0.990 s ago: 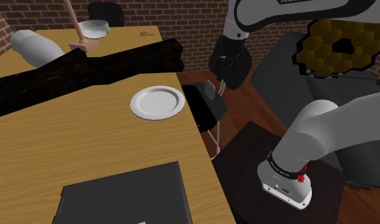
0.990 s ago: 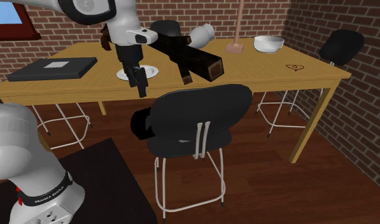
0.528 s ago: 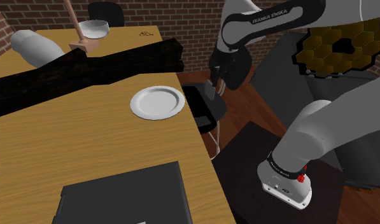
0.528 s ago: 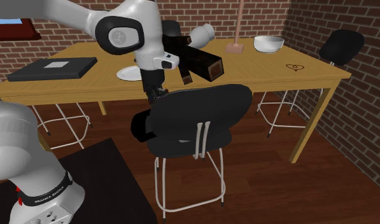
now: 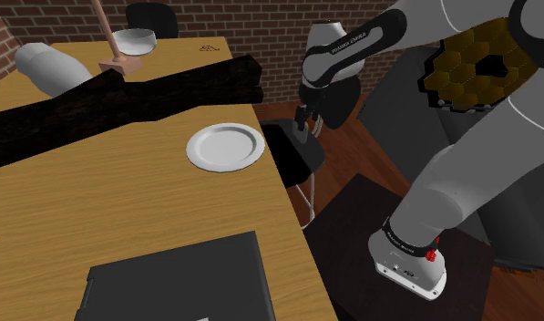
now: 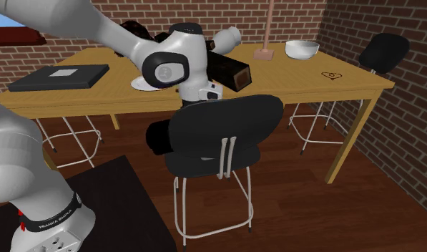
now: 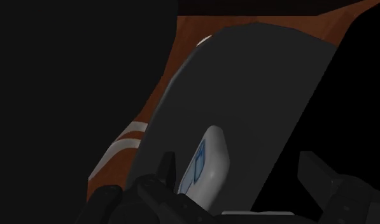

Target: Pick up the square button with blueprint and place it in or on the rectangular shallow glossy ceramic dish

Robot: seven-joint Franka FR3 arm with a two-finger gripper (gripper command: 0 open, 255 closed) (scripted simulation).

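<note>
The button, a pale rounded square with blue markings, sits on the dark seat of a black chair, not on the worktop. The chair is tucked against the worktop's long edge, next to where a round white plate lies close to that edge.

The gripper hangs low over the seat, just off the worktop's edge. In the wrist view its fingers stand wide apart with the button between them. The button is right beside one finger, though I cannot tell whether they touch, and it is well apart from the other, so nothing is clasped.

From the second exterior view the chair's back hides the fingers, and the white arm bends down behind it.

A long black block lies across the worktop beyond the plate. A dark flat slab lies near the other end of the same long edge.
</note>
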